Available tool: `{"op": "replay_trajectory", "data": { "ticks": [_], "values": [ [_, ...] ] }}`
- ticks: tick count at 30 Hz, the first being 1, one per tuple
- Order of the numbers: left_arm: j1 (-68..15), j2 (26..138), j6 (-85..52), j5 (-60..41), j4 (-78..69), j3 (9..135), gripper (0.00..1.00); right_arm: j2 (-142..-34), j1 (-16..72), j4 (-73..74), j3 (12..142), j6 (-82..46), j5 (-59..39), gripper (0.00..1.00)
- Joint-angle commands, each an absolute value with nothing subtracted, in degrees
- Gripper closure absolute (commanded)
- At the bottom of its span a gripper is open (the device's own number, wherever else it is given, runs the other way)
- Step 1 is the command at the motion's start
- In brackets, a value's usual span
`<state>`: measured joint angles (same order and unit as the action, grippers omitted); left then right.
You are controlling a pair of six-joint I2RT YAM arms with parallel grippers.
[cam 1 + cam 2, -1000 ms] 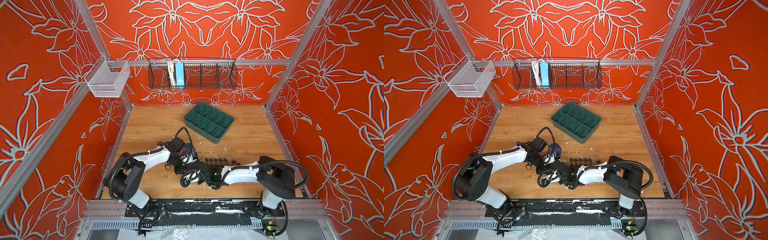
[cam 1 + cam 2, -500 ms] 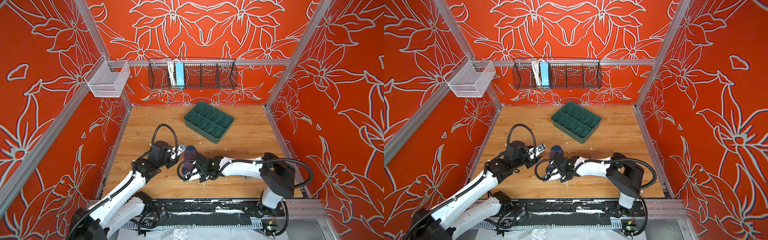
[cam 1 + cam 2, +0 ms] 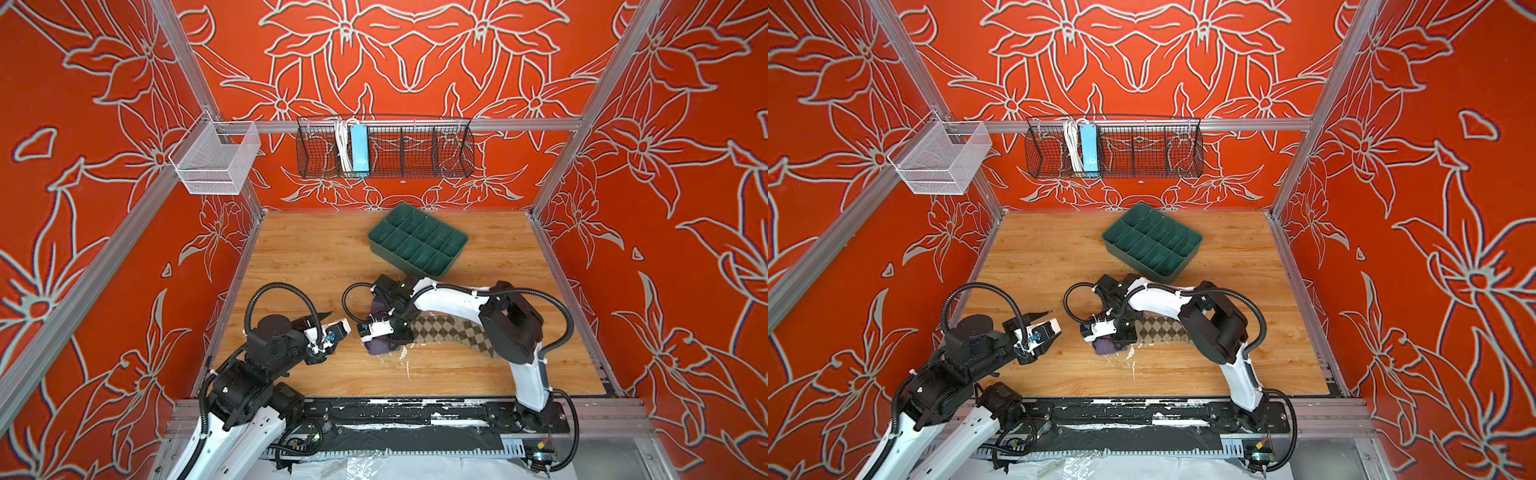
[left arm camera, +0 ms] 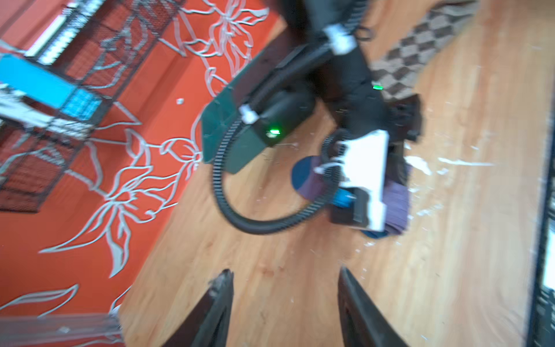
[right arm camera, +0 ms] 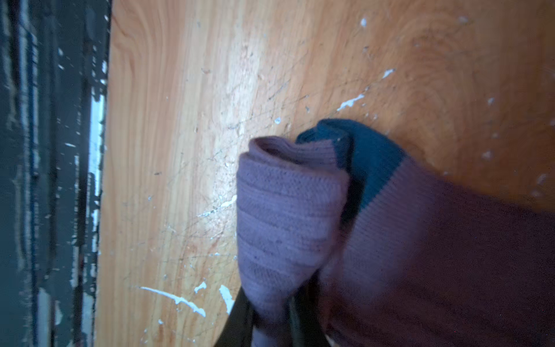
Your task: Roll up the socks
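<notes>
In both top views the right gripper point(image 3: 384, 332) sits low on the bench point(image 3: 316, 257), a little below the middle of the frame, its jaws pinching a folded part of the purple sock point(image 3: 380, 347). The right wrist view shows this closely: the two dark fingers point(image 5: 237, 315) rise from the bottom edge and close on a rolled fold of ribbed purple sock point(image 5: 282, 216), with its blue toe or heel patch point(image 5: 372, 159) just behind the fold and the rest of the sock running off to the lower right of that frame. The cloth rests on the bench point(image 5: 186, 150) beside white paint flecks.

The argyle sock point(image 3: 449, 330) lies flat on the bench, reaching from the right gripper toward the right of the frame, partly hidden under the right arm point(image 3: 449, 297). In a top view it shows as a short diamond-patterned strip point(image 3: 1158, 328). Whether the two socks overlap under the gripper cannot be told.

The left gripper point(image 3: 332, 332) hangs to the left of the socks, apart from them, its jaws spread and holding nothing. The blurred left wrist view shows its two dark fingers point(image 4: 216, 303) parted over bare bench, with the purple sock point(image 4: 396, 207) and argyle sock point(image 4: 420, 51) farther off.

A green tray point(image 3: 417, 241) with dividers stands above the socks in the frame, near the back wall. On that wall hangs a black wire basket point(image 3: 415, 149), and a white mesh basket point(image 3: 216, 158) hangs at the upper left.
</notes>
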<state>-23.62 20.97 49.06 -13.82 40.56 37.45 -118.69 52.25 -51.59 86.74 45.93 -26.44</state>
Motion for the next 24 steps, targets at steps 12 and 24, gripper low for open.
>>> {"op": "replay_trajectory", "data": {
  "ticks": [12, 24],
  "values": [
    [-46.13, 35.27, 57.55, -3.28, 25.02, 23.00, 0.44, -133.30, 48.69, -66.23, 100.64, 44.75, -36.52, 0.94],
    [-49.22, 61.46, 45.92, 4.64, 3.16, 23.03, 0.45, -135.29, 47.37, -66.32, 102.17, 45.64, -39.93, 0.94]
  ]
}}
